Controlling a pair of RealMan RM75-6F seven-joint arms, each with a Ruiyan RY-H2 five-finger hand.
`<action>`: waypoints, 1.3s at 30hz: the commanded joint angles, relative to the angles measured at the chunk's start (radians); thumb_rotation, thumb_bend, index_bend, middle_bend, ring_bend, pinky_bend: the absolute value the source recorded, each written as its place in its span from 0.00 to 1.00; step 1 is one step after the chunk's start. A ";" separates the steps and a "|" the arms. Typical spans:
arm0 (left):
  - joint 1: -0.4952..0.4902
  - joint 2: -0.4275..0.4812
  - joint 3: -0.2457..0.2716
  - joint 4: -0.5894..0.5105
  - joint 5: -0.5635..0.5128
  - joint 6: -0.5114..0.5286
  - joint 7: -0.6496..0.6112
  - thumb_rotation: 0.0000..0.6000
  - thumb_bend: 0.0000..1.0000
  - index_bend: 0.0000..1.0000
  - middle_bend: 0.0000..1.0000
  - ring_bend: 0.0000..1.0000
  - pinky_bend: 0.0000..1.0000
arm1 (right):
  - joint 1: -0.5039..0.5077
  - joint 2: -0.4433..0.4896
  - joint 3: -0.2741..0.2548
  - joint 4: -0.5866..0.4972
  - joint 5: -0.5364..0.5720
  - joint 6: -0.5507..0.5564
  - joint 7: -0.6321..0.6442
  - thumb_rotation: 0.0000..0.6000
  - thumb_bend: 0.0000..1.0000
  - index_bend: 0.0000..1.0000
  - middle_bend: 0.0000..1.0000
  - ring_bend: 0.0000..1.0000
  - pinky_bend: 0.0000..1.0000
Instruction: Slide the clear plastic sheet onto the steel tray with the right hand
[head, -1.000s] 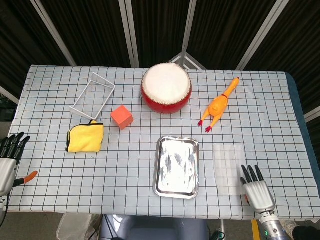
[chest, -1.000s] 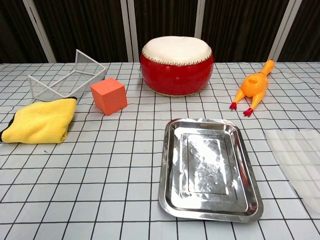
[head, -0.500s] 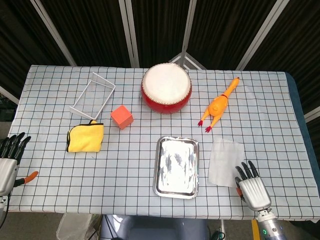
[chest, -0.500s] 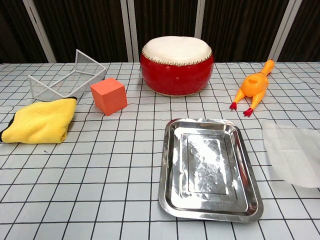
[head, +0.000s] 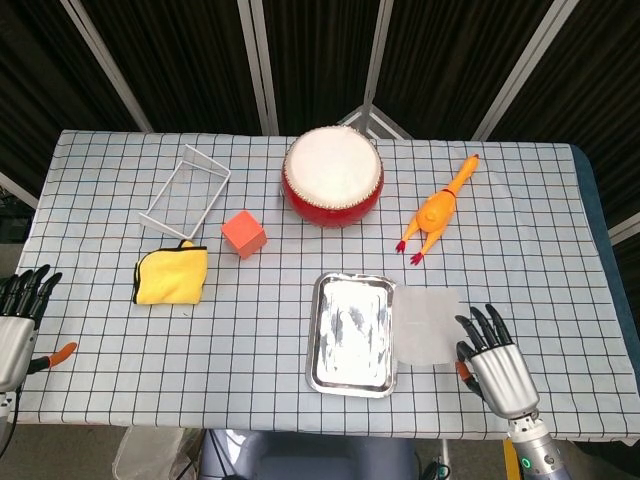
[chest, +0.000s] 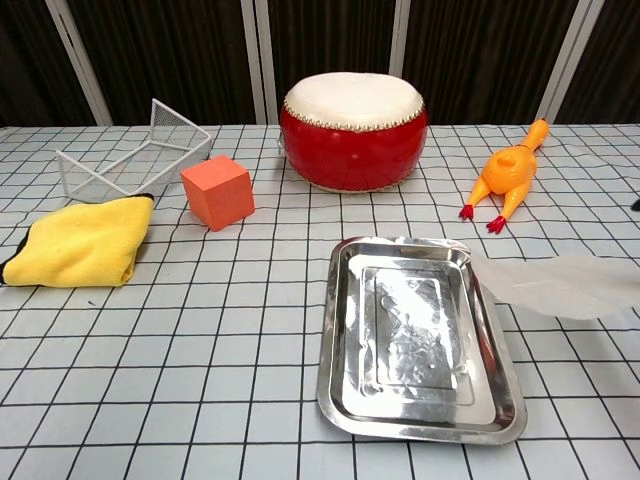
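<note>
Both views were bright and evenly lit, apparently from overhead, and the checked worktop (head: 300, 400) showed clearly against a dark, nearly black backdrop. Shadows were soft and short, tucked close under the red drum (chest: 353, 130) and the orange cube (chest: 217, 192). The steel tray (head: 352, 333) threw back patchy white glare in the head view and mottled reflections in the chest view. The clear plastic sheet (chest: 555, 283) looked milky and hazy. Focus was sharp throughout, with slight bending of the grid lines toward the edges.
</note>
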 joint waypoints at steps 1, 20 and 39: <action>0.001 0.000 0.000 0.001 -0.001 0.000 0.002 1.00 0.00 0.00 0.00 0.00 0.00 | 0.030 0.013 0.031 -0.101 -0.025 0.006 0.006 1.00 0.52 0.69 0.25 0.13 0.09; 0.001 0.007 0.000 0.008 -0.008 -0.005 -0.005 1.00 0.00 0.00 0.00 0.00 0.00 | 0.030 -0.149 0.011 -0.140 0.094 -0.141 -0.131 1.00 0.59 0.69 0.26 0.13 0.09; 0.004 0.014 -0.011 0.010 -0.037 -0.010 0.012 1.00 0.00 0.00 0.00 0.00 0.00 | -0.002 -0.208 -0.016 -0.259 0.107 -0.133 -0.201 1.00 0.59 0.69 0.26 0.13 0.09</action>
